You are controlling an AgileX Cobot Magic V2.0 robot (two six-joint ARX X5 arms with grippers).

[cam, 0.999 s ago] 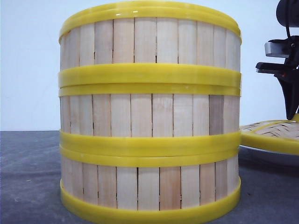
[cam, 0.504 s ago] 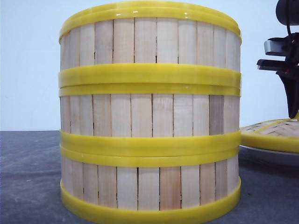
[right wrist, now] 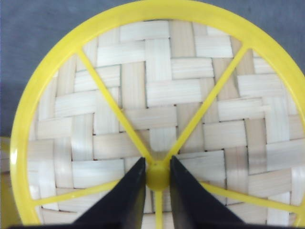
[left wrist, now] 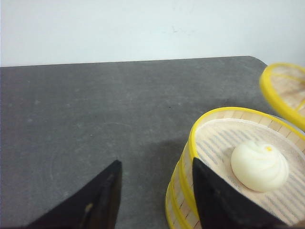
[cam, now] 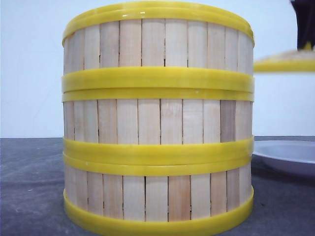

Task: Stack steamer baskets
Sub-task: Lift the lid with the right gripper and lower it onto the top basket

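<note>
The steamer baskets [cam: 157,118] sit stacked three high, so the right gripper [right wrist: 157,177] pinches the lid [right wrist: 157,109] by its hub, presumably for capping, while the left gripper [left wrist: 155,195] hangs wide open beside the stack.

In the front view the steamer baskets [cam: 157,118] fill the frame and hide the tabletop [cam: 29,187] behind them. The right edge cuts off the white plate [cam: 288,155] and the raised lid [cam: 285,63], and only a dark sliver of the right gripper [cam: 304,22] shows above it. In the left wrist view the bottom edge crops the top basket [left wrist: 200,129] holding the bun [left wrist: 259,164].
</note>
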